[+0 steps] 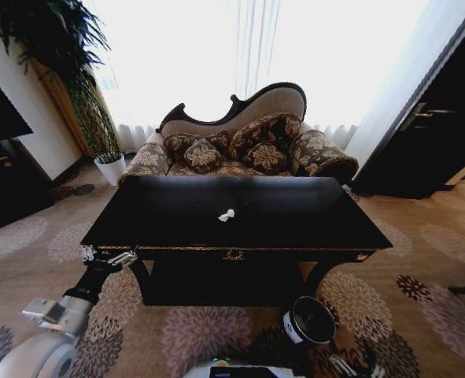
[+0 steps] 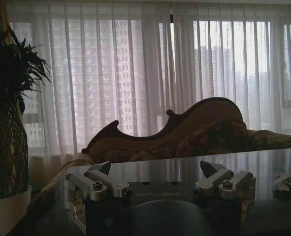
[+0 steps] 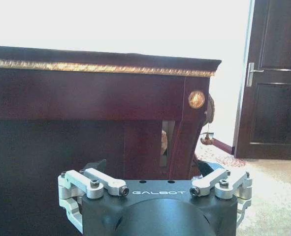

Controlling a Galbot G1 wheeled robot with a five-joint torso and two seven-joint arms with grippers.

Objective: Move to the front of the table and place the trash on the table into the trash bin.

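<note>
The glossy black table [image 1: 295,224] with gold trim stands right before me. On its top near the middle lies one crumpled white paper wad [image 1: 226,214], the trash, which also lies on the tabletop [image 2: 184,169] in the left wrist view as a paper wad [image 2: 283,182]. My left gripper [image 1: 106,254] hangs open at the table's front left corner, higher than the top, nothing between its fingers [image 2: 106,169]. The trash bin [image 1: 309,319], dark with a white label, stands on the carpet by the front right leg. My right gripper [image 1: 356,368] is low beside the bin, open [image 3: 152,169], facing the table's front [image 3: 86,93].
A patterned sofa [image 1: 240,146] stands close behind the table. At the back left a tall plant in a white pot [image 1: 111,167] stands by the curtain. A dark door [image 1: 433,134] is at the right, dark furniture [image 1: 4,165] at the left. Carpet lies all round.
</note>
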